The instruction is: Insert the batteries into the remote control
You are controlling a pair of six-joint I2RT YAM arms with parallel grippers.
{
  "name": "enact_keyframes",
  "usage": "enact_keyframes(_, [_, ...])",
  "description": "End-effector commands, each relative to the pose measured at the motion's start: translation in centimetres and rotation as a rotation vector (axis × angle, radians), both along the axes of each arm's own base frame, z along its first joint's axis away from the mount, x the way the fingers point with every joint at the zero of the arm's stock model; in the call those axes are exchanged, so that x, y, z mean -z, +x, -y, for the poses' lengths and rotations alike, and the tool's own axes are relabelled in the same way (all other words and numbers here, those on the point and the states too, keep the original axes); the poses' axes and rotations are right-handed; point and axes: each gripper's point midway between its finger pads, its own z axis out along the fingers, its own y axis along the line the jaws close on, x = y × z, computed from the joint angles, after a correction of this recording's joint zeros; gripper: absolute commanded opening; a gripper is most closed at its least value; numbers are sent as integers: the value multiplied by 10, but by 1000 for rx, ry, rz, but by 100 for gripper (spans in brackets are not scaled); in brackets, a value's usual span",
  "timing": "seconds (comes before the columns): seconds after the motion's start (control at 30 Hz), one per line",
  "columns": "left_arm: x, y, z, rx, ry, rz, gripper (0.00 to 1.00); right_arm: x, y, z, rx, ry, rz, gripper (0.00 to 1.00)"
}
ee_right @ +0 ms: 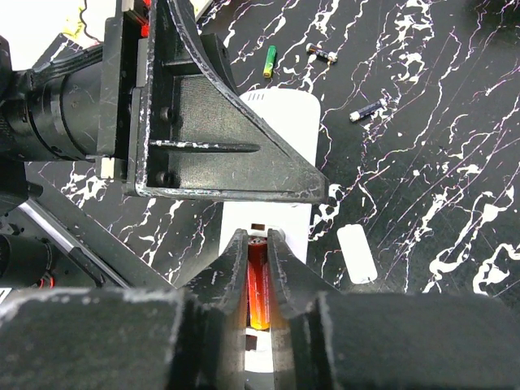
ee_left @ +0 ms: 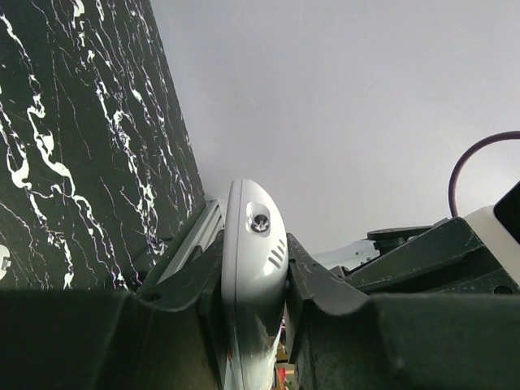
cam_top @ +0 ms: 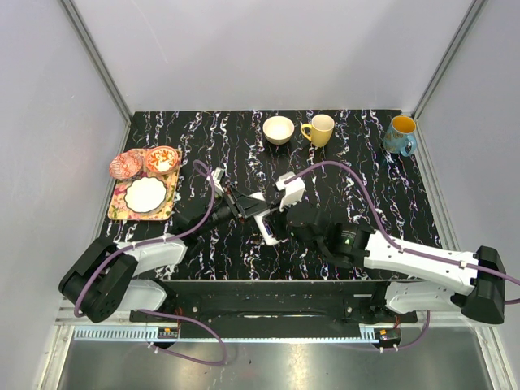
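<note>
Right wrist alone shows right gripper [ee_right: 257,240] pinching red-orange battery [ee_right: 258,286]; left gripper [ee_left: 253,248] clamps remote [ee_left: 250,301]

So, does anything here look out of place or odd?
Mostly loose bits: a green battery and two dark ones lie scattered on the table near the remote control, and a small white piece, probably its battery cover, lies beside it. Nothing looks spilled or broken.

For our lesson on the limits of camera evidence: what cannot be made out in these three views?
Left wrist view: the left gripper clamps the remote control, whose battery bay is unseen.
Right wrist view: the right gripper hides the near end of the red-orange battery, so seating is unclear; markings on the loose batteries are too small.
Top view: the grippers cover most of the remote control.
</note>
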Motion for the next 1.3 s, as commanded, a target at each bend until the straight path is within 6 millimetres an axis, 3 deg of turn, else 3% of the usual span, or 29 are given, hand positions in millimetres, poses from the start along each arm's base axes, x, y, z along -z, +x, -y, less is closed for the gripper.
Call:
enact_keyframes(0.0, [-88,8,-17,-82,-219,218,0,41,-11,25,22,-185,-86,19])
enact_keyframes(0.47, [-67,5,-11,-69,-170,200,0,16,2,25,109,-149,-65,26])
enact_keyframes(0.73, [-61,4,-10,-64,-163,190,0,0,7,22,133,-124,-42,39])
enact_keyframes(1.27, [-59,0,-4,-41,-176,169,0,-12,16,32,184,-124,7,38])
